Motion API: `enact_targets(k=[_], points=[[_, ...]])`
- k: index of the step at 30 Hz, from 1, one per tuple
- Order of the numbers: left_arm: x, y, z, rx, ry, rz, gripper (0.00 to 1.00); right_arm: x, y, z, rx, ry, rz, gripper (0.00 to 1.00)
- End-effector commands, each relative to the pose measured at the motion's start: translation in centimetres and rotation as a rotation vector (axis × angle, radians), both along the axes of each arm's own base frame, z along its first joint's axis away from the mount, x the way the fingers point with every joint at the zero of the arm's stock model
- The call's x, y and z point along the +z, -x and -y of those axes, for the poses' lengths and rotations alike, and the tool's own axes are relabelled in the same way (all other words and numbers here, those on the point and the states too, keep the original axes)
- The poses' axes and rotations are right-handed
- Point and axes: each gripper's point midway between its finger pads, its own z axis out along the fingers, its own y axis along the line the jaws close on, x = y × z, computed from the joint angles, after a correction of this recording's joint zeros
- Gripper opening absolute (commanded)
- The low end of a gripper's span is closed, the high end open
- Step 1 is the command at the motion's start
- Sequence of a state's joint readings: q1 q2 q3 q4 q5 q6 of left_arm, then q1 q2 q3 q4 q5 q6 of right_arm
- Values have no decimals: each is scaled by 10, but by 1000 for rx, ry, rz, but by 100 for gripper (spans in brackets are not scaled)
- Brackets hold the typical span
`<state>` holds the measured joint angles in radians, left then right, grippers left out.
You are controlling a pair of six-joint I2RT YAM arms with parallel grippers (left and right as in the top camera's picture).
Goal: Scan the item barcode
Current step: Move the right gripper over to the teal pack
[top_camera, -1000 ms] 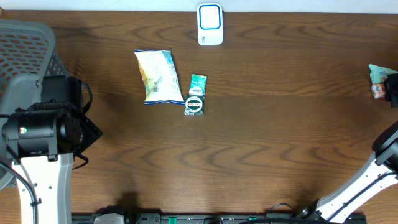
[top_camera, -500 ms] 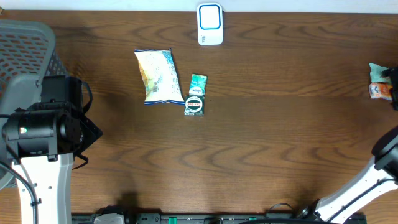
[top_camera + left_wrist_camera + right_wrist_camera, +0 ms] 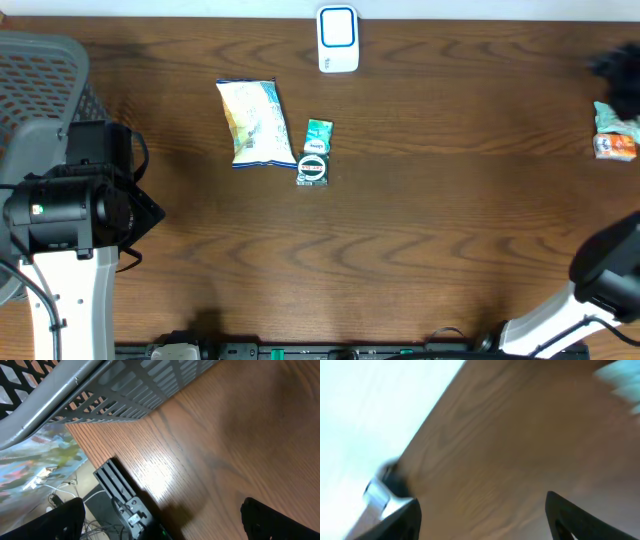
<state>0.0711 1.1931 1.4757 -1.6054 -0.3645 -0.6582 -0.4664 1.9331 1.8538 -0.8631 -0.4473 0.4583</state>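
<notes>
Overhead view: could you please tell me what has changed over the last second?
The right gripper let go of the small snack packet near the right edge and swung away toward the far side, jaws open. The packet lies where it was released. The white chip bag, green packet, barcode scanner and left arm stayed put.

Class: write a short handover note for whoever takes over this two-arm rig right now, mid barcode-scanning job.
Left gripper: open, empty, at the left side.
Right gripper: open, empty, blurred, by the right edge.
Scanner stands mid far edge. The snack bag and green packet lie side by side in front of it. A third packet lies at the right edge.
Done: no scan can be confirmed.
Left: carry an item's barcode to the scanner.
</notes>
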Motion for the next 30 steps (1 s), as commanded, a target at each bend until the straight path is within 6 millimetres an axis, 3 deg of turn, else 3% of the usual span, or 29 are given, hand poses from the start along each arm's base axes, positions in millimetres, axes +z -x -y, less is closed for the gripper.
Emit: enact_targets(k=[1,3,5,13,18,19,22,30], points=[[1,2,-1,16,-1,4,97,-1,-14,-82,279,-33,36,68],[1,2,-1,16,-1,4,98,-6,-19,-118,385,-7,36,52],[1,2,-1,16,-1,4,98,-14,-24,-157,476,25,31,44],[1,2,-1,16,-1,4,98,-64,-31,-309,751,97,5,42],[1,2,-1,16,-1,4,98,-97,-24,-386,883,135,19,26],[1,2,-1,16,-1,4,97,-103,-23,-399,902,145,24,20],[1,2,-1,16,-1,4,98,-118,-16,-429,937,202,28,15],[1,2,-1,16,-1,4,98,-160,4,-461,902,379,-59,3]])
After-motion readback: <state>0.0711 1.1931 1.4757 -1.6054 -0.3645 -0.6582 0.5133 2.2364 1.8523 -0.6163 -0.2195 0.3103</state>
